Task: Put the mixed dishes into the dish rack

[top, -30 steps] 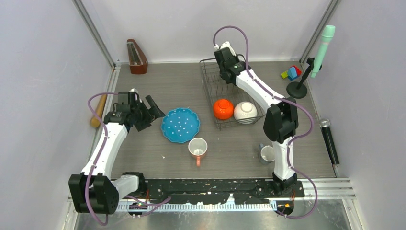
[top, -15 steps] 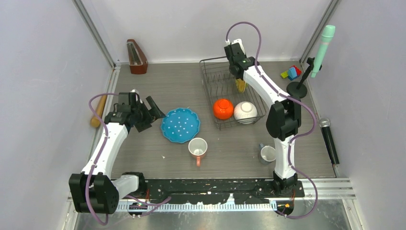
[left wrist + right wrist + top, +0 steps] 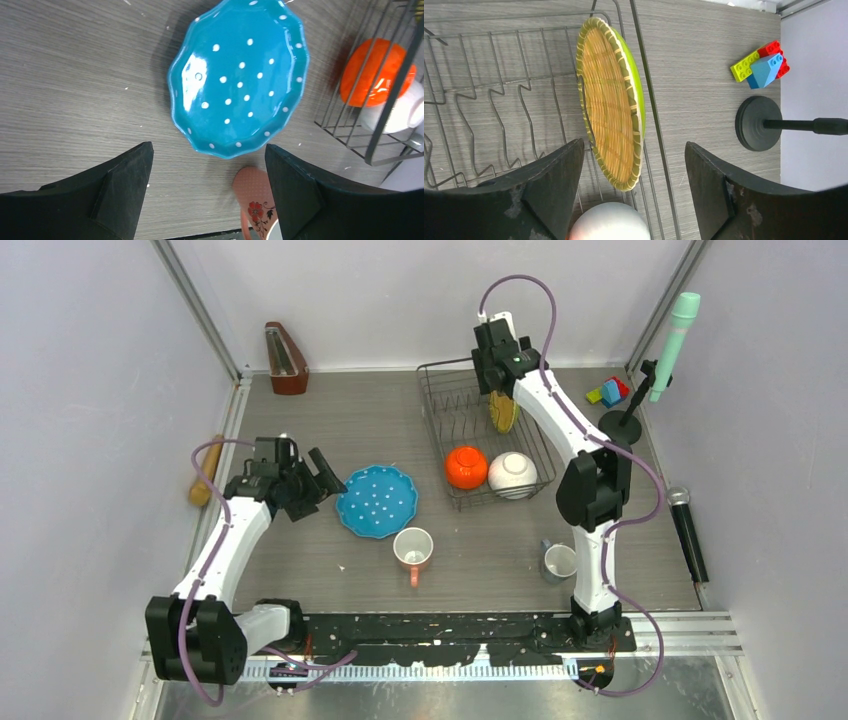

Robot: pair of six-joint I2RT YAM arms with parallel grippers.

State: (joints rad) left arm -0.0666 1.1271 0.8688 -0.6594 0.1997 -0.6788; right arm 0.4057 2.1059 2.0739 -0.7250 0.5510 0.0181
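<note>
The blue dotted plate (image 3: 239,80) lies flat on the bench (image 3: 75,75) just ahead of the left pincer (image 3: 207,147), which gapes wide and empty (that arm is nearer). The right pincer (image 3: 634,144), open too, hovers over the woven plate (image 3: 611,105) standing in the dish rack (image 3: 436,435).

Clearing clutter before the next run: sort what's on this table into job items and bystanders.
Job: dark wire dish rack, orange bowl, white bowl, lime-backed woven plate, teal dotted scalloped plate, pink floral mug, small grey mug.
Bystanders: wooden metronome, wooden rolling pin, coloured toy blocks, mint-green microphone on stand, black handheld microphone.
</note>
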